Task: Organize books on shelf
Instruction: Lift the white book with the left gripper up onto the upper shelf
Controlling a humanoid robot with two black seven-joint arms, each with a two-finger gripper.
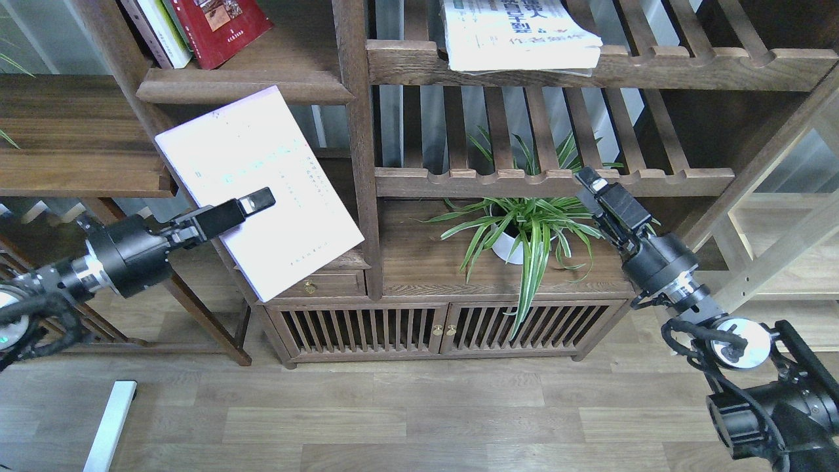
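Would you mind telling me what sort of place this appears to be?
Probably a study or office corner: a dark wood bookcase holding books, a potted spider plant, and wood-look flooring.

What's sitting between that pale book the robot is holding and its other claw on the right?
In the head view, a dark wooden upright post, then a potted spider plant, lie between the pale lavender book and the right gripper.

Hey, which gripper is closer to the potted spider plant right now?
Right. The right gripper is raised beside the spider plant, at its upper right leaves. The left gripper is far off to the plant's left, gripping the pale lavender book.
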